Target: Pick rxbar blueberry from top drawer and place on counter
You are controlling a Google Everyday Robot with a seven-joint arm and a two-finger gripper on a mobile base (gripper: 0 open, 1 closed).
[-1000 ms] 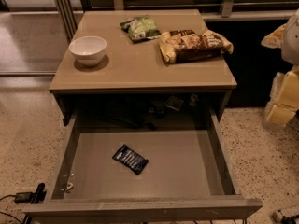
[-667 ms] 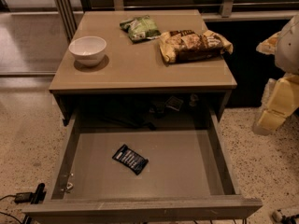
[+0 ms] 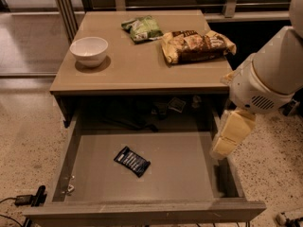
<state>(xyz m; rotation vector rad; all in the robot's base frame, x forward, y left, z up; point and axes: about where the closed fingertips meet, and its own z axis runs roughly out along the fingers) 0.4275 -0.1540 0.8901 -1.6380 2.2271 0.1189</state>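
**Tool hanging at the drawer's right edge, bar down in the drawer**

From my end, the tool point(image 3: 221, 148) sits at the right side of the frame. It points down and a bit left, over the right wall of the open top drawer point(image 3: 189, 174). It's the pale yellowish bit at the end of the fat white arm point(image 3: 270, 79). It's released, not clenched. Nothing shows in it or against it.

The rxbar blueberry point(image 3: 132, 161) lies flat on the drawer bottom, left of center, turned at a diagonal. It's well apart from the tool and not touching any drawer wall. The dark wrapper with its white lettering stands out fine against the grey bottom. The drawer is pulled all the way out toward me.

Up on the desk point(image 3: 137, 65) there's a white bowl point(image 3: 89, 51) near the left edge. A green chip bag point(image 3: 142, 28) sits toward the back, and a bigger yellow-brown bag point(image 3: 196, 45) lies just right of it. Some dark clutter shows in the shadow under the desk, behind the drawer, and I can't make out what it is. A black plug point(image 3: 33, 197) lies on the speckled floor point(image 3: 28, 136) at the lower left.
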